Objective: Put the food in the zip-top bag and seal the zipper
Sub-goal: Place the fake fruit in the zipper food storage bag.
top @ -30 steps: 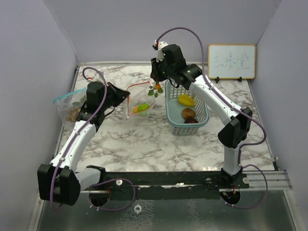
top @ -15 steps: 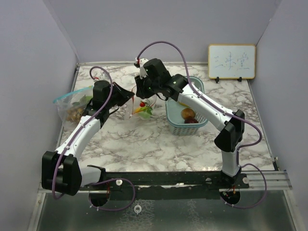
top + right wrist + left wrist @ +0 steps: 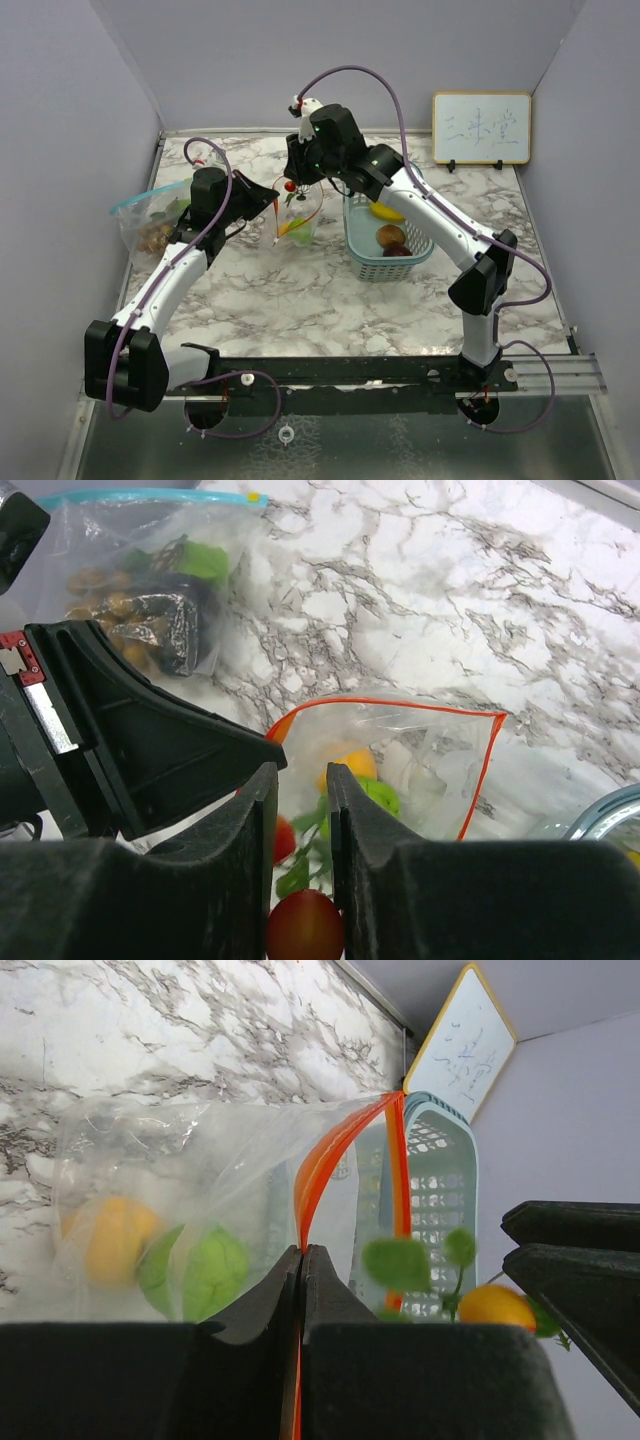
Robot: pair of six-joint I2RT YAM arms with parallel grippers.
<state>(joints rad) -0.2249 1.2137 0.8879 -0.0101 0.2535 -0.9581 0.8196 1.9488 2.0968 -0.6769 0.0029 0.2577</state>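
A clear zip-top bag (image 3: 297, 228) with an orange zipper rim (image 3: 322, 1158) stands open mid-table. My left gripper (image 3: 302, 1250) is shut on that rim at its left side, holding the mouth up. Inside the bag lie a yellow fruit (image 3: 350, 763) and a green round fruit (image 3: 215, 1265). My right gripper (image 3: 302, 775) is shut on a sprig of small red fruits (image 3: 305, 925) with green leaves (image 3: 395, 1260). The sprig (image 3: 291, 188) hangs just above the bag's mouth.
A teal mesh basket (image 3: 420, 250) right of the bag holds a yellow piece (image 3: 385, 211) and a red-brown piece (image 3: 391, 236). A second bag with a blue zipper (image 3: 150, 215), holding tan berries and dark grapes, lies at the far left. A whiteboard (image 3: 481, 128) leans on the back wall.
My right gripper has carried the fruit sprig left from beside the basket to over the bag's mouth. The left gripper has kept its hold on the rim.
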